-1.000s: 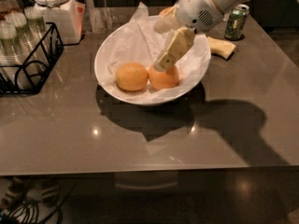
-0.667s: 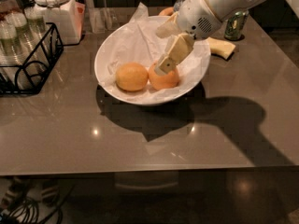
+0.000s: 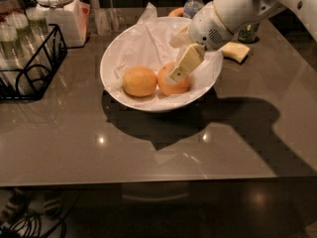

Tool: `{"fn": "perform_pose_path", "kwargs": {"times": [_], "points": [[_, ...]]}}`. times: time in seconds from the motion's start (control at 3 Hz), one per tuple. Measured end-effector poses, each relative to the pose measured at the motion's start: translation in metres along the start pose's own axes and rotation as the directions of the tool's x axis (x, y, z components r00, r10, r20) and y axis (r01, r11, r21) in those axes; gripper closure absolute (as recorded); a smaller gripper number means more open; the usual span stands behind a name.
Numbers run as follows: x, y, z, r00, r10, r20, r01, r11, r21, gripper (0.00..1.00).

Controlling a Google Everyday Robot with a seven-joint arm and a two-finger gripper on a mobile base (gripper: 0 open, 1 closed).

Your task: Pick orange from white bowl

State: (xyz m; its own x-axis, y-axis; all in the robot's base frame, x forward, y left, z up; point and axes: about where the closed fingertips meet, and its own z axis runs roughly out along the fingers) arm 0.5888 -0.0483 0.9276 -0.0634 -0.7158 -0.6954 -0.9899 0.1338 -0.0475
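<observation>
Two round fruits sit in the white bowl [image 3: 110,58], on its crumpled white paper lining [image 3: 143,43]. The smooth, deeper reddish orange [image 3: 174,87] lies near the bowl's middle, with the paler yellow-orange fruit [image 3: 139,81] just beside it. We see the cream, blocky gripper [image 3: 179,71] slanting down inside the bowl, overlapping the orange's top. Its jaws are spread, not pinching. The bowl is glossy, wide and shallow.

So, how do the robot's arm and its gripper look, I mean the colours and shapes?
The arm is glossy white, made of rounded shells, with a round dotted grille on the bulbous wrist and a few small dark dots higher up. No loose cables show. The gripper, over the white bowl at the orange, is cream-yellow, flat and oblong.
</observation>
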Motion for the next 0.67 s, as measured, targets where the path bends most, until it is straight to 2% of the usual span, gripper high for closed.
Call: {"fn": "perform_pose_path", "kwargs": {"times": [0.67], "points": [[0.026, -0.010, 0.012, 0.998, 0.065, -0.024, -0.065, 0.9978, 0.017, 0.17]]}}
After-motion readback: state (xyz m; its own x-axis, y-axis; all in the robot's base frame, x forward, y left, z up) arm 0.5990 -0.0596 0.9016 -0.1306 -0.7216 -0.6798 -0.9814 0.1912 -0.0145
